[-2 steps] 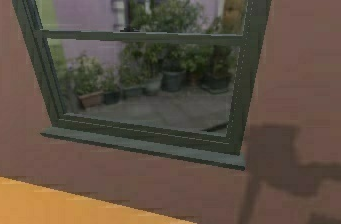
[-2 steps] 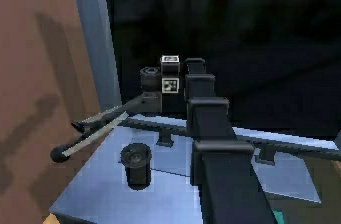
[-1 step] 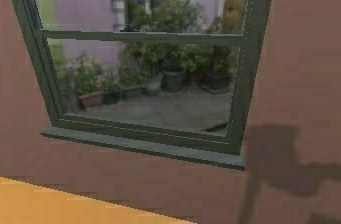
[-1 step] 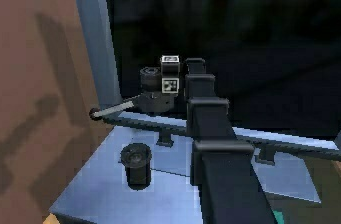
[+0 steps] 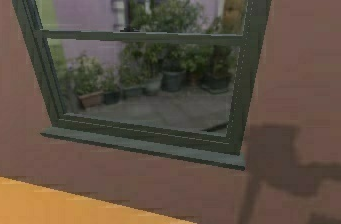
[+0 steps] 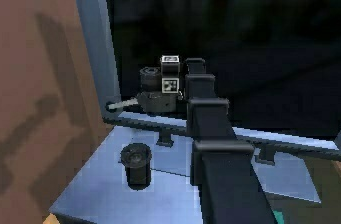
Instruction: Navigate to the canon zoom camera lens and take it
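The arm (image 6: 218, 150) stretches across the surface (image 6: 93, 192) past the upright camera lens (image 6: 135, 163) toward the camera body at the back, presumably to grasp it; whether the gripper (image 6: 116, 104) fingers (image 6: 126, 102) hold anything, I cannot tell.

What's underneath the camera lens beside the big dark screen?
The lens stands on a pale blue-grey tabletop. The arm covers the tabletop farther toward the arm side view's right, so anything lying there cannot be seen.

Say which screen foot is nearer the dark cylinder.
The left foot in the arm side view, just beyond the cylinder; the other foot stands right of the arm.
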You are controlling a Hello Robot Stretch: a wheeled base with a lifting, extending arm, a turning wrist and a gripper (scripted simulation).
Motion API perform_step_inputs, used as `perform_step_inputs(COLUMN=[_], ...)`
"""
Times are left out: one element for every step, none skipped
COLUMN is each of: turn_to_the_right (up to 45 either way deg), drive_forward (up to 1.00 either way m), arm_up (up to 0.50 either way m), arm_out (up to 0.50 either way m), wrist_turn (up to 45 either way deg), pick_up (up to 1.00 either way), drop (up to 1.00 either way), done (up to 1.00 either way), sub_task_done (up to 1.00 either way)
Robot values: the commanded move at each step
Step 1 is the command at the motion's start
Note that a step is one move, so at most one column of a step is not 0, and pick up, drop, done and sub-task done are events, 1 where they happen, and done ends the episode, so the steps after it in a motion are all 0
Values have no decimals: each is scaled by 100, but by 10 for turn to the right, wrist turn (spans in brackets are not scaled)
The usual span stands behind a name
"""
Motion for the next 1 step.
perform_step_inputs(turn_to_the_right=[0], drive_forward=[0], arm_up=[-26], arm_out=[0], wrist_turn=[0], pick_up=[0], drop=[0], done=[0], sub_task_done=[0])
